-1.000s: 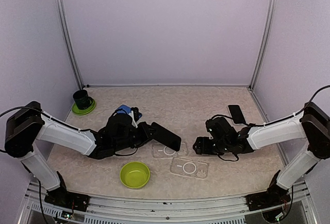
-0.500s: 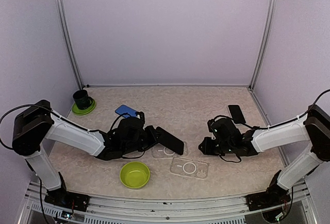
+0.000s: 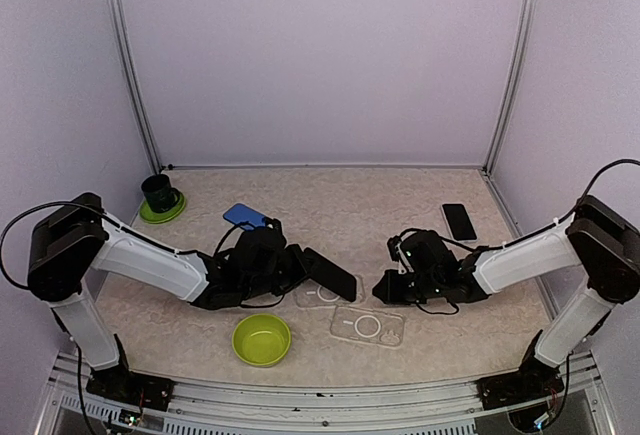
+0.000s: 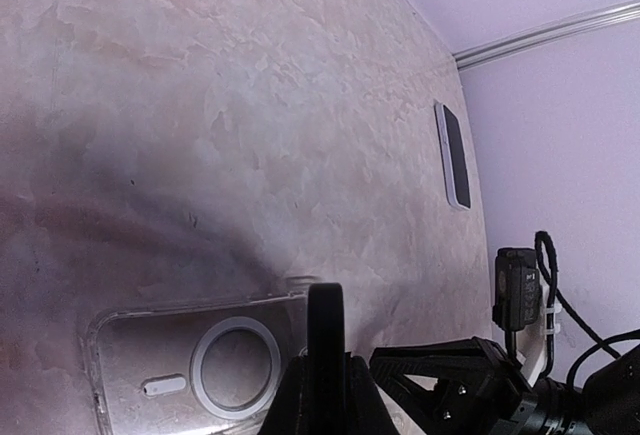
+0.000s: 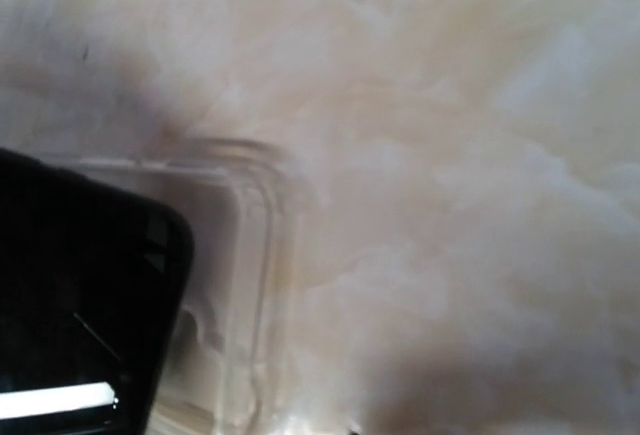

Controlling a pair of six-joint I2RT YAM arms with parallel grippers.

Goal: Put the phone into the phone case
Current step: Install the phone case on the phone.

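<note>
My left gripper [image 3: 299, 268] is shut on a black phone [image 3: 331, 273], which hangs tilted over the right end of a clear phone case [image 3: 328, 294] lying flat on the table. The left wrist view has the phone [image 4: 325, 340] edge-on between my fingers, and the case [image 4: 190, 355] with its ring is just below it. My right gripper [image 3: 384, 284] is shut, low over the table by the case's right end. In the right wrist view the phone's corner [image 5: 80, 305] overlaps the case's rim [image 5: 262, 245]; my own fingers do not show there.
A second clear case [image 3: 368, 326] lies nearer the front. A green bowl [image 3: 262, 339] sits front left. A blue phone [image 3: 247, 216] lies behind the left arm, another black phone [image 3: 459, 221] at the right, and a dark cup on a green saucer [image 3: 160, 195] far left.
My right gripper has gone from open to shut and shifted left to the case's right end. The left gripper moved slightly right with the phone, keeping it over the case.
</note>
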